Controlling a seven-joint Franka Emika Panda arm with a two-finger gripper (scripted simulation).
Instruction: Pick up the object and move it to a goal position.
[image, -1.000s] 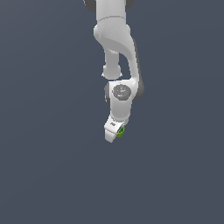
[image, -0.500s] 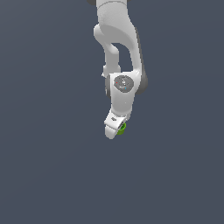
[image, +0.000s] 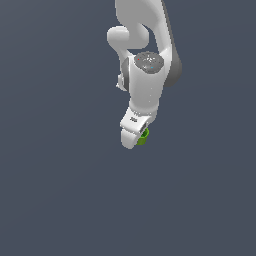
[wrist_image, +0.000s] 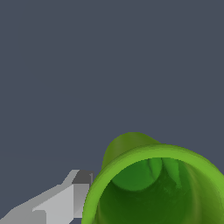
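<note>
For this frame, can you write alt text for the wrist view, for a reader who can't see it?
A bright green cup fills the lower part of the wrist view, its hollow, darker inside facing the camera. One grey gripper finger shows right beside its rim; the rest is plain dark grey background.

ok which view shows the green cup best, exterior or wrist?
Wrist view. The green cup fills much of that picture, rim and hollow inside plain, with one grey finger beside it. In the exterior view the cup is only a small green sliver, mostly hidden behind the white gripper.
</note>
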